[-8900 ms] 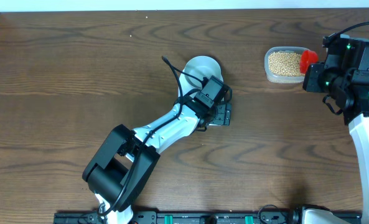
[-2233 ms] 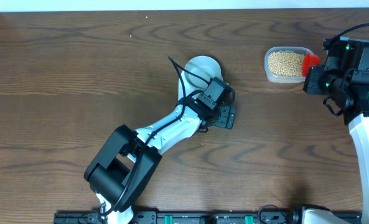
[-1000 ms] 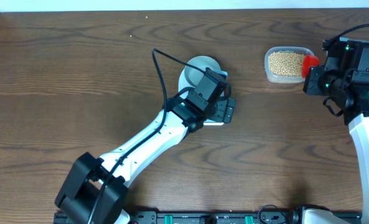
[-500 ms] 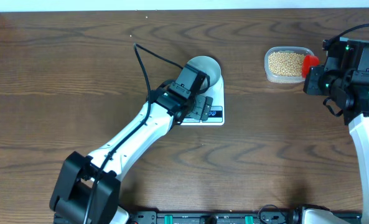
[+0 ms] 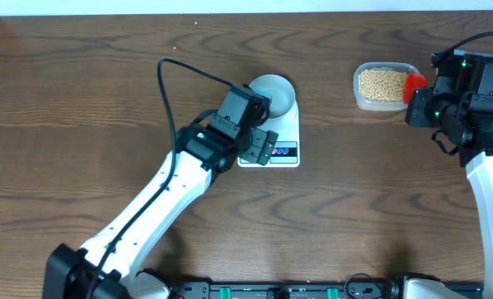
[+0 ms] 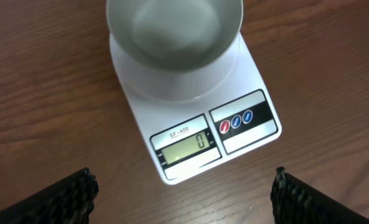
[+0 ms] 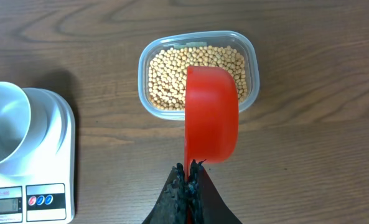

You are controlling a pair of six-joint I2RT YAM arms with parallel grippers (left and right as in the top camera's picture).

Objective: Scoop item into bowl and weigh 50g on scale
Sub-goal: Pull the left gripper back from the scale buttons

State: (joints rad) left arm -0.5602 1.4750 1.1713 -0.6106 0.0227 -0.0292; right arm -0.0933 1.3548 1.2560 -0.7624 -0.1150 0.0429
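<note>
Beans [image 7: 165, 81] fill clear tub [image 7: 254, 56]; bowl [image 6: 172, 31] tops scale [image 6: 190, 124].

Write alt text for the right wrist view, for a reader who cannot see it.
A red scoop, gripped by shut jaws at the bottom edge, covers part of a clear tub full of tan beans on a wooden table. At the left edge, an empty white bowl sits on a white kitchen scale.

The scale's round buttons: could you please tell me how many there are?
3, in a row on the scale's front panel, right of the display: a red button nearest it, a middle blue button, an outer blue button. None appears hidden.
</note>
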